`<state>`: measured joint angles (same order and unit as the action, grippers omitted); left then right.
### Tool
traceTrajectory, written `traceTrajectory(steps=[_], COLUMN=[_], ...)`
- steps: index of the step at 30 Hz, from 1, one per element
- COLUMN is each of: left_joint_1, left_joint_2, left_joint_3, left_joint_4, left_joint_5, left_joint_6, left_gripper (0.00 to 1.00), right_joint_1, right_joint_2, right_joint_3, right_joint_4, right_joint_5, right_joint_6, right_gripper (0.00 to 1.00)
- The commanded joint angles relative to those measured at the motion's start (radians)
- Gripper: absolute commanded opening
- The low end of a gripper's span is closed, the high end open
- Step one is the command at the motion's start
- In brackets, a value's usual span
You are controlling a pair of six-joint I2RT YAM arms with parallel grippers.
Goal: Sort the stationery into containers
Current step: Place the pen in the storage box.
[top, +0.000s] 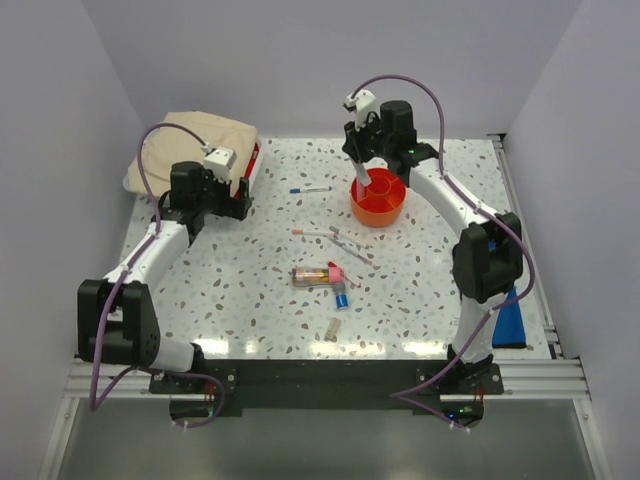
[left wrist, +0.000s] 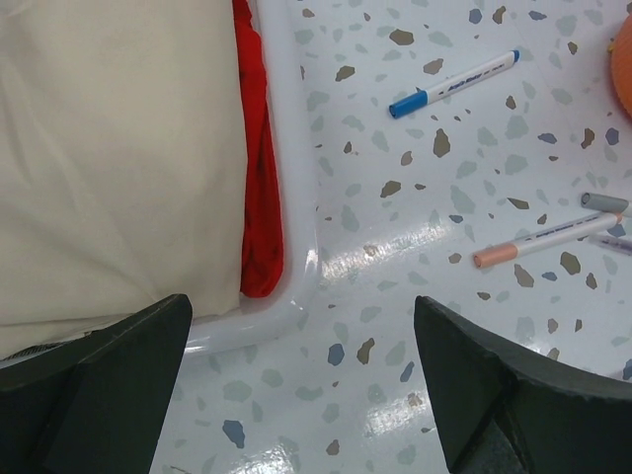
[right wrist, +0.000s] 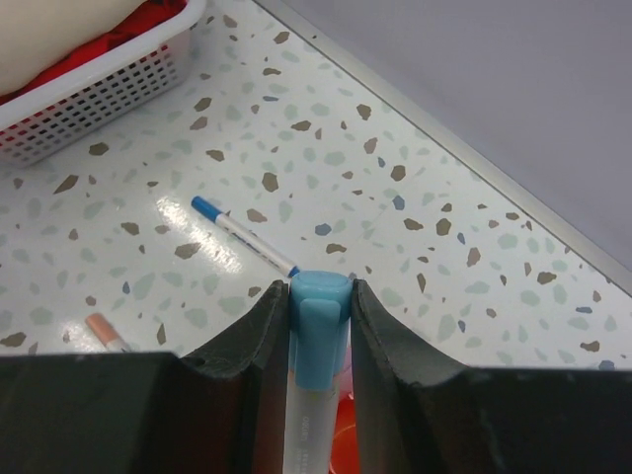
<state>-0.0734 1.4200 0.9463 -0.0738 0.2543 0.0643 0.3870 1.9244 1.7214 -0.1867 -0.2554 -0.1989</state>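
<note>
Where print ran along the pen barrels, it was too small to read. The right gripper (right wrist: 319,294) was closed on the light-blue cap of a pen (right wrist: 318,346), with a finger against each side. That pen stood near upright, cap uppermost and lower end inside the tub (top: 392,210) just right of the table's centre. The left gripper (left wrist: 301,304) was spread wide, holding nothing, beside the basket (left wrist: 296,247). A blue-tipped pen (top: 311,189) and a pink-tipped pen (top: 312,232) lay flat, their long axes left-right and tips leftward.
</note>
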Motion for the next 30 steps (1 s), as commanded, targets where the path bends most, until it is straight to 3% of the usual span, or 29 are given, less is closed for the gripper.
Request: traceTrajectory(steps=[1, 10, 30], left_joint_1=[-0.003, -0.008, -0.04], left_joint_2=[0.008, 0.026, 0.112], left_joint_3=[0.055, 0.068, 0.17], left_joint_4=[0.016, -0.003, -0.055], left_joint_5=[-0.007, -0.026, -0.082], left_joint_6=[0.015, 0.04, 0.103], left_gripper=[1.0, 1.0, 1.0], right_joint_1=[-0.003, -0.005, -0.005], right_joint_2=[-0.016, 0.021, 0.031], right_joint_3=[-0.025, -0.043, -0.253], right_joint_4=[0.165, 0.216, 0.457], right_joint_5=[-0.031, -0.065, -0.079], right_joint_6=[0.032, 0.085, 0.019], right_gripper=[0.07, 0.07, 0.1])
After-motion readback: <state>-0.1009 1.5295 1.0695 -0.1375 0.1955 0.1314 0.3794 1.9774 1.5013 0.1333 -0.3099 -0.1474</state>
